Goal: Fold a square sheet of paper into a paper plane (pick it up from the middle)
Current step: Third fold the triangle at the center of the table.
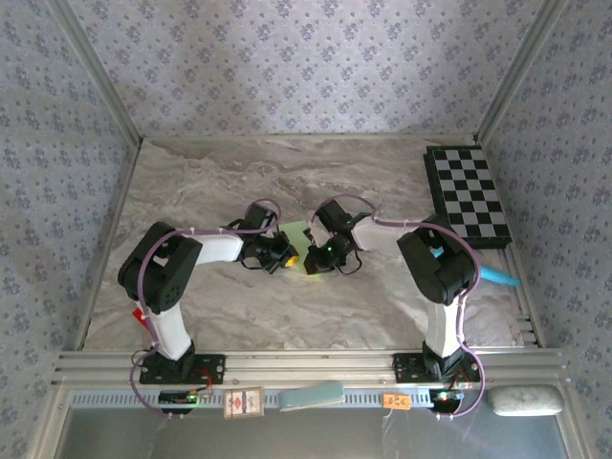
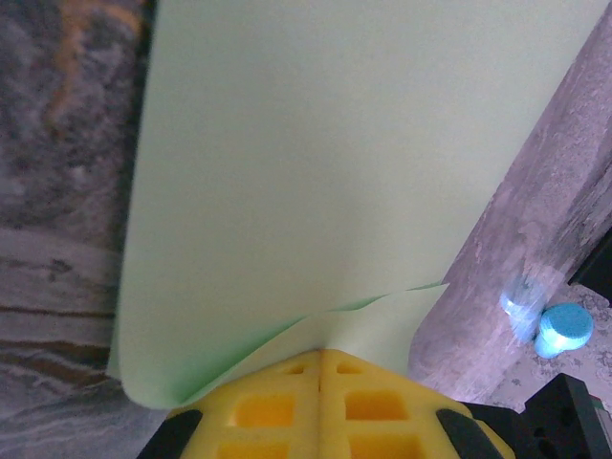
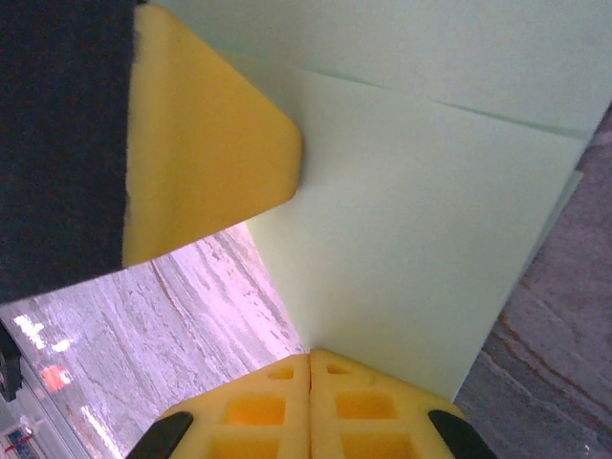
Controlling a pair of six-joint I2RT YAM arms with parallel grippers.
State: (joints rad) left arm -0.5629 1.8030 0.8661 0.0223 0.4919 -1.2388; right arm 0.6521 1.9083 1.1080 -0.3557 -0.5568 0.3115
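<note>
Folding, it seems: your left tool [image 2: 320, 354] and right tool [image 3: 311, 357] both press on the green paper [image 2: 335, 172]; next, press it flat.

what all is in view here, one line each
paper: one, pale green, table centre, between both grippers
checkerboard: one, black and white, far right of table
tube: one, light blue, right table edge
card: one, light blue, near rail
pad: one, grey, near right corner
table: one, grey marble
left gripper: one, yellow fingers, shut, pressing on paper
right gripper: one, yellow fingers, shut, pressing on paper
</note>
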